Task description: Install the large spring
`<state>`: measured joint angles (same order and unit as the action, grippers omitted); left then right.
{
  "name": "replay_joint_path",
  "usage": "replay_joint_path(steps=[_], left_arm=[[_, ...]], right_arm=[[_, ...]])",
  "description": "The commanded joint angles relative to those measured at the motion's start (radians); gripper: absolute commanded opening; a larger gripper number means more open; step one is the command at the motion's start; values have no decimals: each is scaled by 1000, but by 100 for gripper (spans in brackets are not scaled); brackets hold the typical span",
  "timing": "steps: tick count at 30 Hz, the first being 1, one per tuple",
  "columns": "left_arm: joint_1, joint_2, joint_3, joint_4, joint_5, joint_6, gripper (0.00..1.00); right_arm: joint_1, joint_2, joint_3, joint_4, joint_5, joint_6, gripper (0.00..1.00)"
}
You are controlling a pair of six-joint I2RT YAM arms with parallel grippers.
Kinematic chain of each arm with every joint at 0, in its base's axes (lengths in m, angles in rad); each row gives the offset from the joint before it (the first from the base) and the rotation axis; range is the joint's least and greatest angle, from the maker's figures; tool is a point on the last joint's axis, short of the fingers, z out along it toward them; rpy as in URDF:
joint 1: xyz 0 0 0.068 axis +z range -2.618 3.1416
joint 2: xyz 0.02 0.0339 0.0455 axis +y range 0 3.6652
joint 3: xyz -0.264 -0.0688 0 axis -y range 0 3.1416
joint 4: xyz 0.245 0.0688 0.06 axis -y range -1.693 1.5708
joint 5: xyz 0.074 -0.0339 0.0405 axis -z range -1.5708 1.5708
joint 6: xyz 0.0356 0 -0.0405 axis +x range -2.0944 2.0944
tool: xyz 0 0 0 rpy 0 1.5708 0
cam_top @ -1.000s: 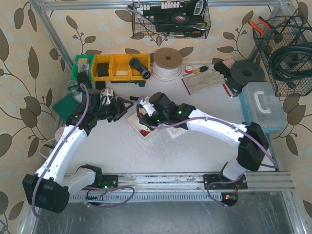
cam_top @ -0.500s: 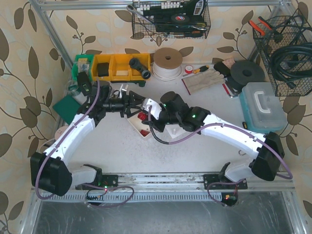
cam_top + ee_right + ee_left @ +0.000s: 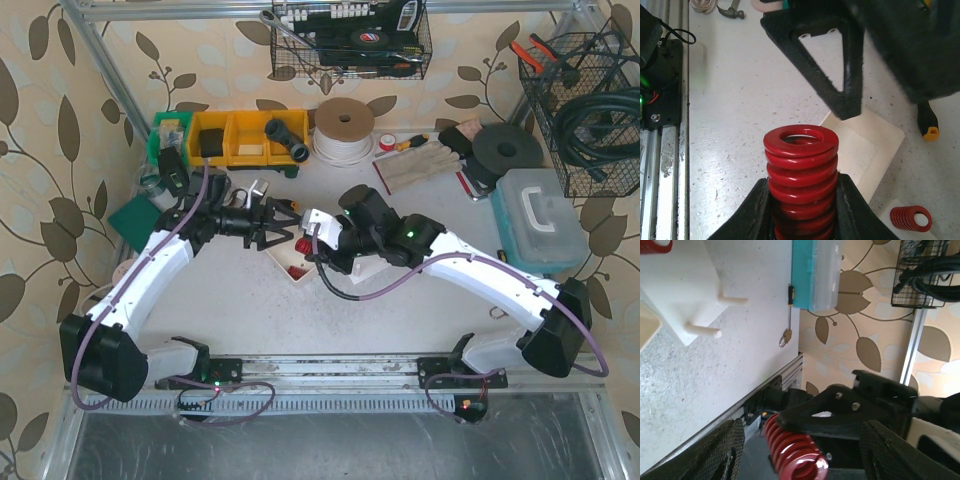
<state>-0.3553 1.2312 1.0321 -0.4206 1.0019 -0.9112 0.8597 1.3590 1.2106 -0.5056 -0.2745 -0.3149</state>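
Observation:
My right gripper [image 3: 802, 186] is shut on the large red spring [image 3: 801, 165], which stands up out of its fingers. In the top view the spring [image 3: 302, 240] hangs above the white tray [image 3: 283, 262]. My left gripper [image 3: 278, 226] is open and empty, with its fingers spread just short of the spring's free end. In the left wrist view the spring [image 3: 792, 452] lies just beyond my left fingers [image 3: 722, 447], under a black right finger. A white block [image 3: 680, 290] with two pegs [image 3: 732, 300] sits on the table beyond. A small red spring [image 3: 910, 218] lies nearby.
Yellow bins [image 3: 245, 137] and a tape roll [image 3: 345, 125] stand at the back. A teal case [image 3: 540, 220] is at the right, also seen in the left wrist view [image 3: 815, 272]. A yellow-handled screwdriver [image 3: 927, 127] lies by the tray [image 3: 867, 145]. The aluminium rail [image 3: 350, 370] runs along the near edge.
My left gripper has swung right and is now just short of the spring's end. My right gripper has moved slightly right with the spring still in it.

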Motion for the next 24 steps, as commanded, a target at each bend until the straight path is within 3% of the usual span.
replay_joint_path(steps=[1,14,24], left_arm=[[-7,-32,-22,-72,45,85,67],[-91,-38,-27,-28,50,69,66],[-120,-39,-31,-50,4,87,52]], right_arm=[[-7,-20,57,-36,-40,-50,0],[-11,9,70,-48,-44,-54,0],[-17,11,79,-73,-31,-70,0]])
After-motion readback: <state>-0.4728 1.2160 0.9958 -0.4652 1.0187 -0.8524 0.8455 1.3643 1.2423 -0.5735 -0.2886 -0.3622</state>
